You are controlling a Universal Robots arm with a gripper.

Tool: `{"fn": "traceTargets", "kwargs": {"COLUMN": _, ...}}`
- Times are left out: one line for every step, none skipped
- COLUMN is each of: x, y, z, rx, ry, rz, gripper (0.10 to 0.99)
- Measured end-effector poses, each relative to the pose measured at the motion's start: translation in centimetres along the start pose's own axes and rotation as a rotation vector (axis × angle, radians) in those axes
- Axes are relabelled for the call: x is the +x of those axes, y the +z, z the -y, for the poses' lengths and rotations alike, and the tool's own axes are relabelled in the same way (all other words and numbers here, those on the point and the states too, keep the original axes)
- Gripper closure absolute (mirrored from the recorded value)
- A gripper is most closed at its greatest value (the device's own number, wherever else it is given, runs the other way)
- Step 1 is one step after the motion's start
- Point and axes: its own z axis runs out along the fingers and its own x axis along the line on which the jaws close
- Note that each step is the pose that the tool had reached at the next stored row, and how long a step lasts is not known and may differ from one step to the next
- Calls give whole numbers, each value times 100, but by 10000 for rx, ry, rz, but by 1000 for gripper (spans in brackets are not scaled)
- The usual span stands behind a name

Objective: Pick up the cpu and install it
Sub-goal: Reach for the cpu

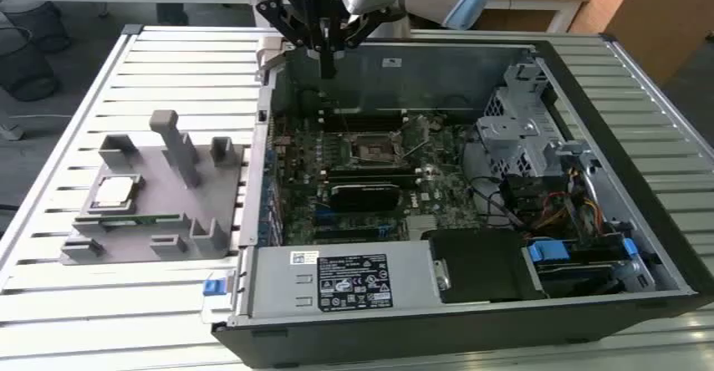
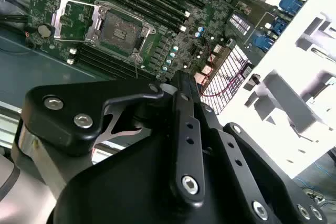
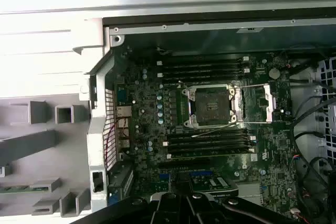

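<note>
The cpu, a small square chip with a silver top, lies on the grey holder at the exterior view's left, outside the computer case. My gripper hangs above the rear of the open case, far from the cpu, its fingers together and nothing between them. In the second wrist view the gripper points down toward the motherboard. The open cpu socket sits mid-board with its metal frame lifted.
A green memory stick lies on the holder near the cpu. The case holds a power supply, a drive cage and cables at the exterior view's right. Upright posts rise from the holder. The slatted table surrounds everything.
</note>
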Motion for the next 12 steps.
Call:
{"fn": "traceTargets", "kwargs": {"x": 0, "y": 0, "z": 0, "rx": 1, "ry": 0, "rz": 0, "gripper": 980}}
{"fn": "traceTargets", "kwargs": {"x": 0, "y": 0, "z": 0, "rx": 0, "ry": 1, "rz": 0, "gripper": 980}}
{"fn": "traceTargets", "kwargs": {"x": 0, "y": 0, "z": 0, "rx": 0, "ry": 0, "rz": 0, "gripper": 980}}
{"fn": "traceTargets", "kwargs": {"x": 0, "y": 0, "z": 0, "rx": 0, "ry": 0, "rz": 0, "gripper": 980}}
{"fn": "traceTargets", "kwargs": {"x": 0, "y": 0, "z": 0, "rx": 0, "ry": 0, "rz": 0, "gripper": 980}}
{"fn": "traceTargets", "kwargs": {"x": 1, "y": 0, "z": 0, "rx": 0, "ry": 0, "rz": 0, "gripper": 980}}
{"fn": "traceTargets", "kwargs": {"x": 6, "y": -1, "z": 0, "rx": 2, "ry": 2, "rz": -1, "gripper": 980}}
{"fn": "traceTargets", "kwargs": {"x": 11, "y": -1, "z": 0, "rx": 1, "ry": 2, "rz": 0, "gripper": 980}}
{"fn": "traceTargets", "kwargs": {"x": 18, "y": -1, "z": 1, "rx": 1, "ry": 1, "rz": 0, "gripper": 980}}
{"fn": "traceTargets", "kwargs": {"x": 24, "y": -1, "z": 2, "rx": 0, "ry": 0, "rz": 0, "gripper": 980}}
{"fn": "traceTargets", "kwargs": {"x": 30, "y": -1, "z": 2, "rx": 1, "ry": 0, "rz": 0, "gripper": 980}}
{"fn": "traceTargets", "kwargs": {"x": 37, "y": -1, "z": 3, "rx": 1, "ry": 0, "rz": 0, "gripper": 980}}
